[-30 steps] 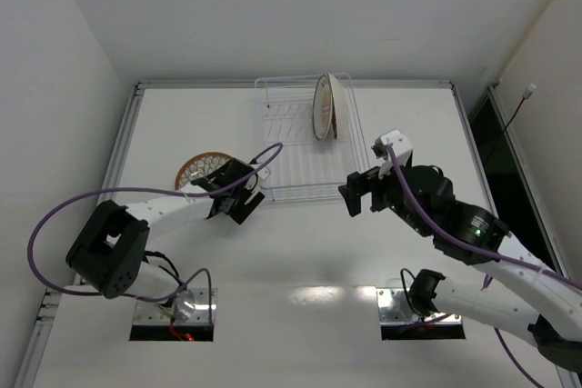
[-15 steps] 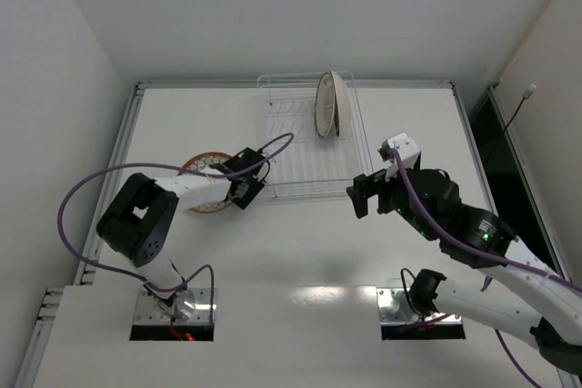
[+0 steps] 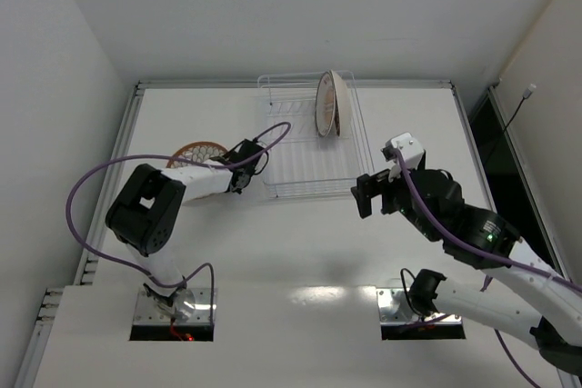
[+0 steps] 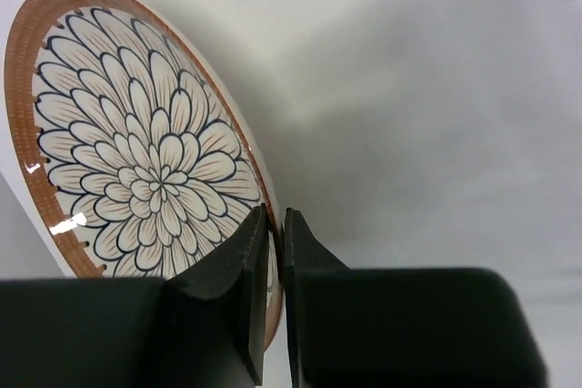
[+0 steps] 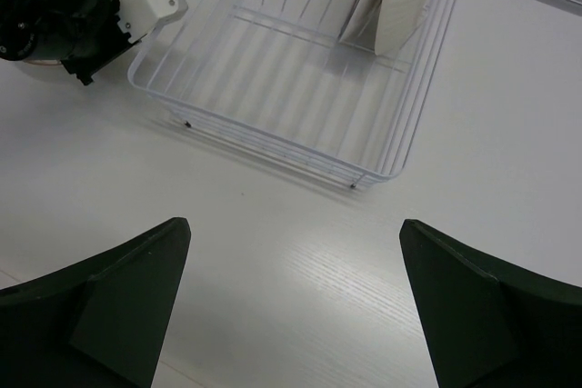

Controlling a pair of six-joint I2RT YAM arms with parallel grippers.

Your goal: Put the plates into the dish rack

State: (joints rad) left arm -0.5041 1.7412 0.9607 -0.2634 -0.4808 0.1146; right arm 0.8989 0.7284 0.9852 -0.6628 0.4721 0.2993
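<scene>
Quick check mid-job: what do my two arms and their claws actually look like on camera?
Both arms are white tubular links with chunky black joint housings: left arm, right arm. A purple cable loops along each. The left claw has two flat black fingers; the right claw has broad, wedge-shaped dark fingers. A white block caps the right wrist.

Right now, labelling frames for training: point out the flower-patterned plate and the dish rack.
flower-patterned plate (image 4: 150,184): left wrist view, flower centre.
dish rack (image 5: 273,88): right wrist view, wire floor.
</scene>
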